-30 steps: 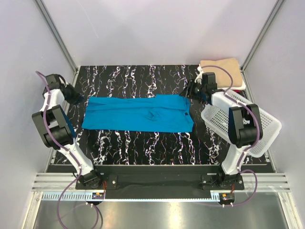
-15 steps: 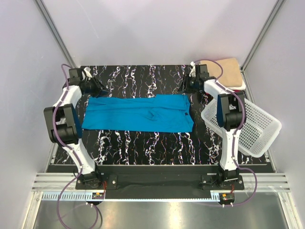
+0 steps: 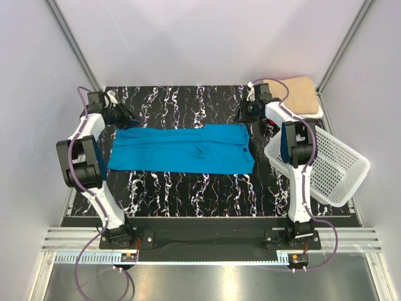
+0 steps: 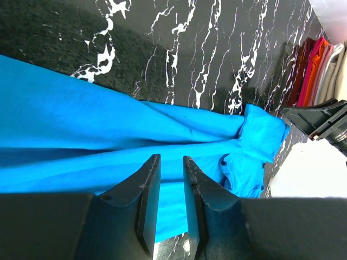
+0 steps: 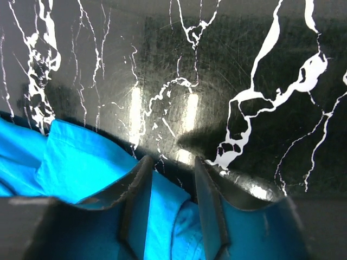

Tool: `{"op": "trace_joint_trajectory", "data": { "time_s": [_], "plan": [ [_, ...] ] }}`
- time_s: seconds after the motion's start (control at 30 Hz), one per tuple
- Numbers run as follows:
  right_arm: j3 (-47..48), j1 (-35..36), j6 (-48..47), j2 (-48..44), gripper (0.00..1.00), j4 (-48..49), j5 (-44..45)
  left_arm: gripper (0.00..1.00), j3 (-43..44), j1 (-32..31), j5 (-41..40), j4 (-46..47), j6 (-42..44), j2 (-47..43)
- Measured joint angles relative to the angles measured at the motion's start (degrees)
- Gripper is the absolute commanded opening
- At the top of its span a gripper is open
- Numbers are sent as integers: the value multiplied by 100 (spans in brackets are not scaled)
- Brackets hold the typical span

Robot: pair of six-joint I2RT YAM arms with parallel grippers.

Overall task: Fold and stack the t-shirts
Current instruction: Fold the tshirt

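arms have swung to far corners of the tee [image 3: 182,149]; left claw [image 4: 171,158] barely parted, right claw [image 5: 170,162] wider, both empty. left wrist shows red tees [image 4: 310,67].

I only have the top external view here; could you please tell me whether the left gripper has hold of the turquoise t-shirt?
Observer: Not visibly. In the left wrist view the left gripper has a narrow gap between its fingers, with no cloth pinched there and the turquoise t-shirt lying beyond.
Operator: Thanks. And the right gripper?
Observer: Its wrist view shows it open wider, fingertips over the shirt's corner, next to bare tabletop.
Operator: What else is stacked with the tan t-shirt?
Observer: Seen edge-on from the left wrist, the folded stack shows dark red, pink-orange and white layers.
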Motion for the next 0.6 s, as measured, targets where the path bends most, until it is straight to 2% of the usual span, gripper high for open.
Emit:
{"op": "trace_joint_trajectory", "data": {
  "time_s": [0.07,0.13,0.17,0.43,0.6],
  "plan": [
    [26,2,-11,22,22,-35,-7,28,-4,33,2,0,2,0],
    [26,4,-15,22,5,-94,-11,28,-20,85,2,-7,2,0],
    [26,4,-4,22,1,-105,-15,28,-24,118,4,-4,0,0],
    [26,11,17,-9,0,-109,-127,27,-33,396,24,0,-4,0],
    [-297,61,17,-514,0,-44,-179,27,-74,420,28,39,-7,0]
  ]
}}
